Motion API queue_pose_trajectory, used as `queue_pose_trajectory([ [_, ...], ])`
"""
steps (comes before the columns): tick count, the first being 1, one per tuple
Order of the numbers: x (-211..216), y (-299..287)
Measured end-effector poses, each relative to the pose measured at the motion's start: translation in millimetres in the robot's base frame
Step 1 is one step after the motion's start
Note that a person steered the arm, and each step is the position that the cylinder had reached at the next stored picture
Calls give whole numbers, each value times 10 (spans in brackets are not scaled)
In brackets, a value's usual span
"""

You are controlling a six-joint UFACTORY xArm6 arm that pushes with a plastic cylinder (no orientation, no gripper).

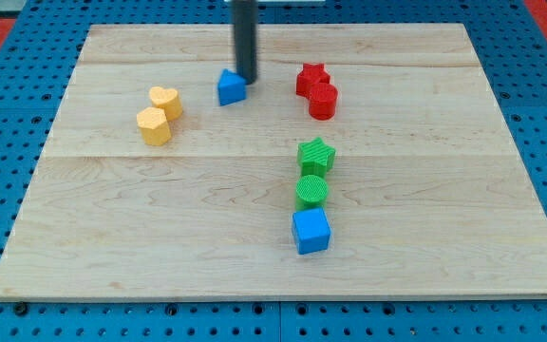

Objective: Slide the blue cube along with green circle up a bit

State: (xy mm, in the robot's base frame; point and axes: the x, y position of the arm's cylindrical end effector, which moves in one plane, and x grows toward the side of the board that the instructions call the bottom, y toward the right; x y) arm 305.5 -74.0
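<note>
The blue cube [311,231] sits low on the board, right of centre. The green circle [312,190] stands just above it, touching or nearly touching. A green star [316,155] stands just above the circle. My tip [246,80] is near the view's top, at the right edge of a small blue triangular block [231,87]. It is far above and left of the blue cube and green circle.
A red star [311,79] and a red cylinder [323,101] stand together right of my tip. A yellow heart [166,101] and a yellow hexagon [154,125] stand at the left. The wooden board [112,237] lies on a blue pegboard.
</note>
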Motion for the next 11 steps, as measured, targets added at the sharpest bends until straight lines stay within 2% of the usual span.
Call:
queue_pose_trajectory([
  [1, 148, -419],
  [2, 7, -185],
  [3, -34, 527],
  [4, 928, 1110],
  [5, 1036, 1684],
  [6, 1801, 2318],
  [7, 2857, 1684],
  [8, 2773, 702],
  [9, 2449, 734],
  [10, 2935, 895],
  [11, 2811, 1641],
])
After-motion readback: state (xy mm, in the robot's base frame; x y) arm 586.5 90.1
